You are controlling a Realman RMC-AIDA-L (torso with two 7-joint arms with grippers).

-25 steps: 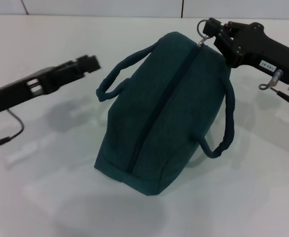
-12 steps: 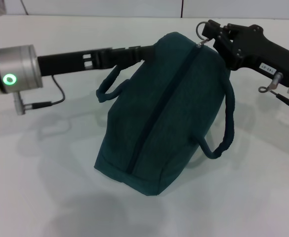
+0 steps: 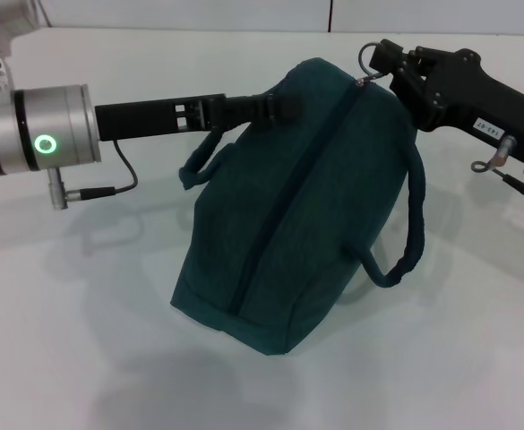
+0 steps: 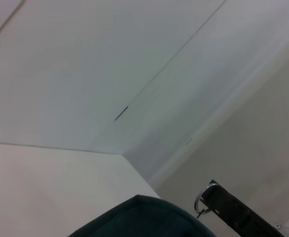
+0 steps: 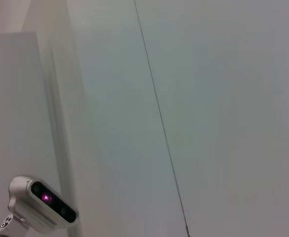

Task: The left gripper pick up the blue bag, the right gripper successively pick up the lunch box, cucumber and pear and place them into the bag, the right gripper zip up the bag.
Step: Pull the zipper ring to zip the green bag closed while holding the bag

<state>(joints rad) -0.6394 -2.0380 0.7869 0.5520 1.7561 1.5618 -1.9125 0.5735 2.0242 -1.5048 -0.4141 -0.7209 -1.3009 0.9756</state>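
Blue bag [image 3: 288, 215]: stood zipped on table [image 3: 82, 340], nearer its far edge | Left end effector [image 3: 279, 108]: laid against bag's upper far-left shoulder, above one handle [image 3: 203, 161]; opening cannot be told | Right end effector [image 3: 382, 58]: closed on zipper ring pull [image 3: 367, 59] at bag's far end
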